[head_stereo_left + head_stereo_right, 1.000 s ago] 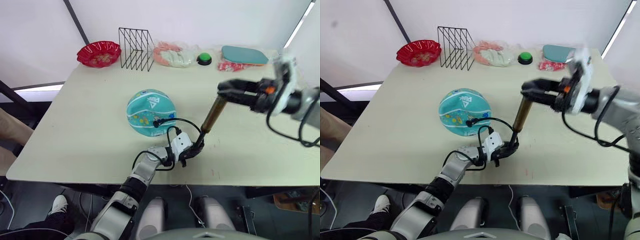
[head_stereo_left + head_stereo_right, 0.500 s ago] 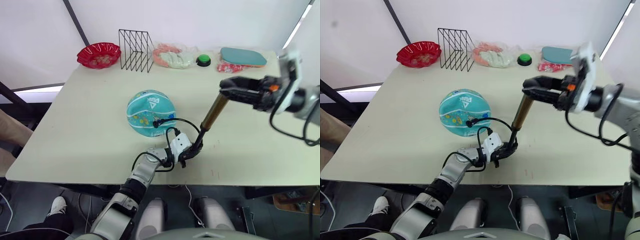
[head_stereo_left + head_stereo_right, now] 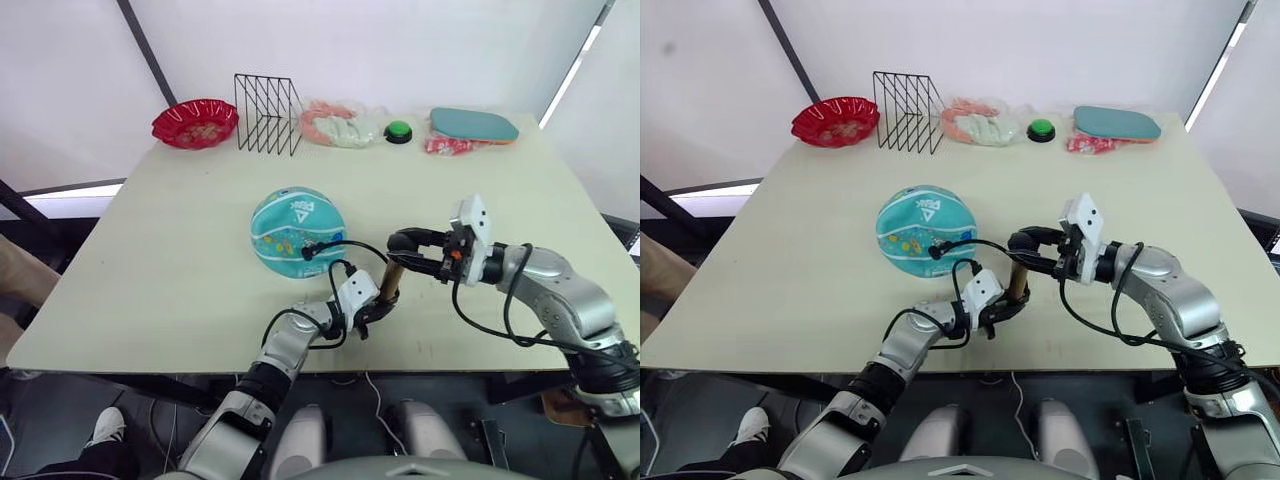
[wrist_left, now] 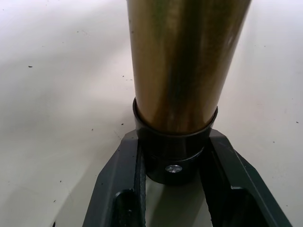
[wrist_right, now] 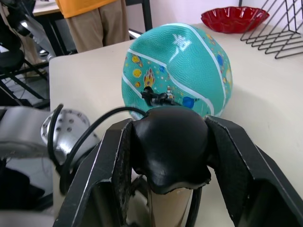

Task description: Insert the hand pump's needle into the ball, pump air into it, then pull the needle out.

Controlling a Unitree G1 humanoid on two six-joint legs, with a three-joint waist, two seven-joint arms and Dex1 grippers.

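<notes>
Ball (image 3: pixel 296 233) near middle of tabletop (image 3: pixel 170 240), teal, valve side facing near-right; needle (image 5: pixel 150 96) seated in it, black hose looping from there back toward pump base. Hand pump (image 3: pixel 388 283) upright just near-right of ball, handle pushed low over barrel, little gold showing. Left hand (image 4: pixel 173 189) clamped on black end cap at pump's foot, pinning it to tabletop. Right hand (image 5: pixel 170 156) closed around black handle from the right side. Risks, judged: pump standing tilted toward far-right, so an off-axis stroke could lever end cap out of left hand's narrow grip and tip the barrel; ball unrestrained, free to roll, and any jerk on the short hose could drag needle sideways in valve, bending it or popping it out early. Hose loop lying close by left hand, could snag on upstroke. Left wrist view gives close look at end cap wedged between both fingers, barrel rising straight from it. Right wrist view gives needle fitting against ball's surface, plus a person's legs standing beyond tabletop. Eye views give overall layout: red bowl (image 3: pixel 195 122), wire rack (image 3: pixel 268 113), green button (image 3: pixel 399 131) along far edge, well apart from work.
</notes>
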